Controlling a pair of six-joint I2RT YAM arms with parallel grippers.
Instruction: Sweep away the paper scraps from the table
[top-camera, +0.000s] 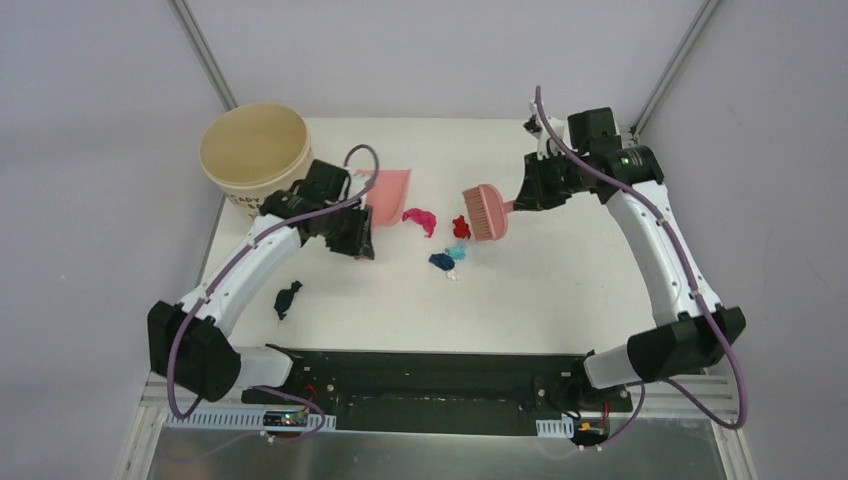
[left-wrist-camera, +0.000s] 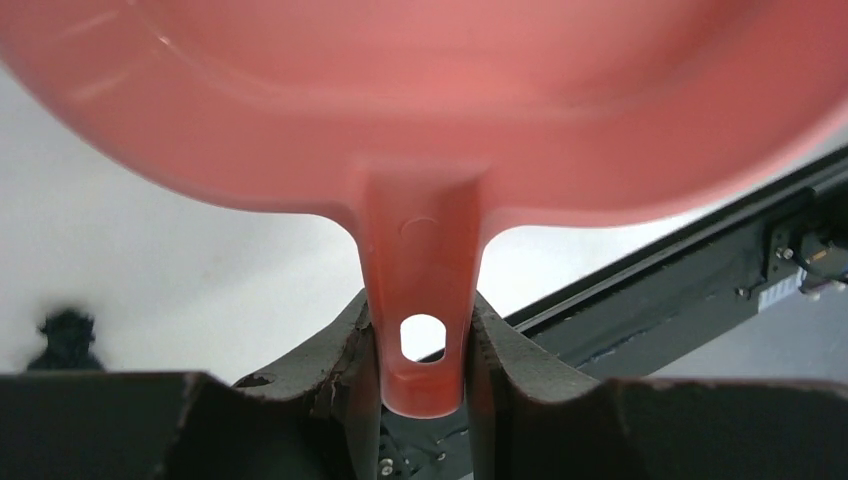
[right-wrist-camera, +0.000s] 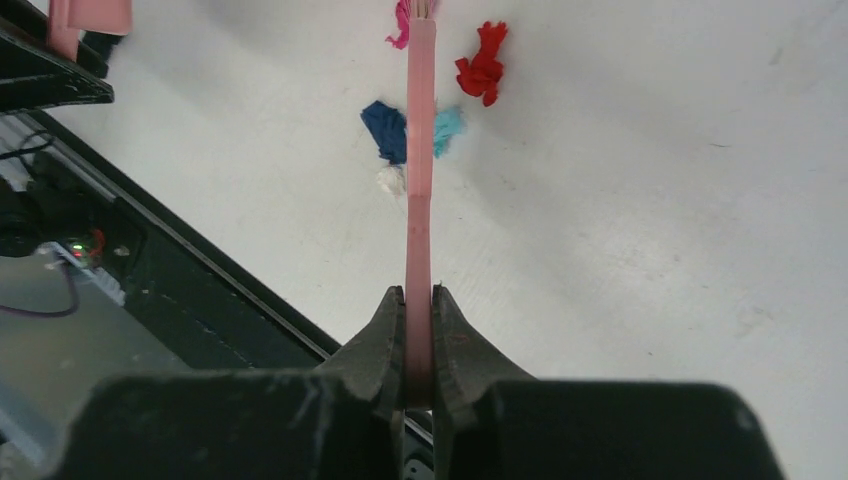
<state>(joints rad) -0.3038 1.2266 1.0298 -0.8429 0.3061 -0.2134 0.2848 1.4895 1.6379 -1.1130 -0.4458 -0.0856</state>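
My left gripper (top-camera: 362, 214) is shut on the handle of the pink dustpan (top-camera: 388, 196), whose pan fills the left wrist view (left-wrist-camera: 420, 100). My right gripper (top-camera: 522, 203) is shut on the handle of the pink hand brush (top-camera: 485, 210), seen edge-on in the right wrist view (right-wrist-camera: 420, 150). Paper scraps lie between them on the white table (top-camera: 560, 290): magenta (top-camera: 421, 219), red (top-camera: 461, 226), teal (top-camera: 458, 250), dark blue (top-camera: 441, 261) and a tiny white bit (top-camera: 452, 275). A black scrap (top-camera: 287, 298) lies near the left arm. Red (right-wrist-camera: 482, 64) and blue (right-wrist-camera: 386, 130) scraps show under the brush.
A beige round bucket (top-camera: 254, 150) stands at the back left corner, just behind the left arm. The table's black front edge (top-camera: 430, 360) runs along the near side. Grey walls and metal posts close the back.
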